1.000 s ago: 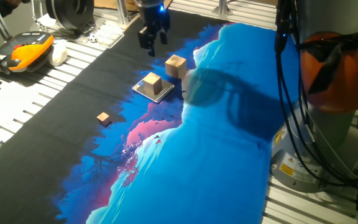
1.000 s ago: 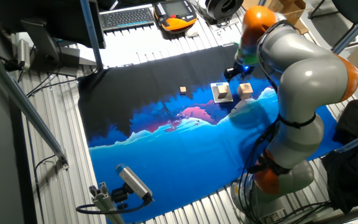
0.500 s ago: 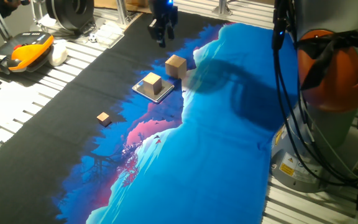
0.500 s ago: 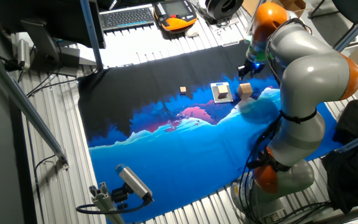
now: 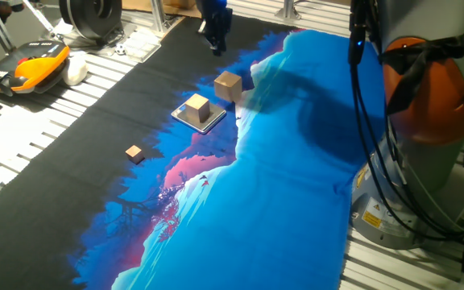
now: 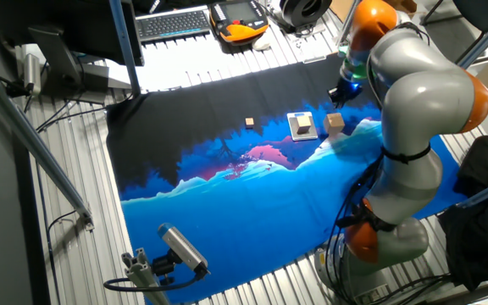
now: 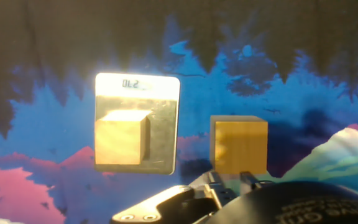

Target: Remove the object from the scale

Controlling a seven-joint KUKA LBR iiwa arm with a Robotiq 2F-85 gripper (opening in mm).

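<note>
The object (image 5: 197,105), a pale wooden cube, sits on the scale (image 5: 209,121), a thin silver plate on the dark mat. In the hand view the object (image 7: 120,137) covers the lower left of the scale (image 7: 162,124), whose display is lit at the top. From the other fixed view the object (image 6: 302,124) shows on the scale (image 6: 304,134). My gripper (image 5: 215,42) hangs in the air beyond both cubes, well apart from them. Its fingertips (image 7: 215,179) show at the bottom edge of the hand view, where the gripper (image 7: 230,179) is open and holds nothing. The other fixed view shows the gripper (image 6: 340,91) behind the cubes.
A slightly larger wooden cube (image 5: 228,84) stands on the mat right beside the scale; it also shows as the larger cube (image 7: 240,146) in the hand view. A tiny brownish block (image 5: 134,152) lies further left. An orange pendant (image 5: 31,66) rests off the mat.
The gripper has moved level away from the cubes toward the mat's far edge. The cubes and the scale have not moved.
</note>
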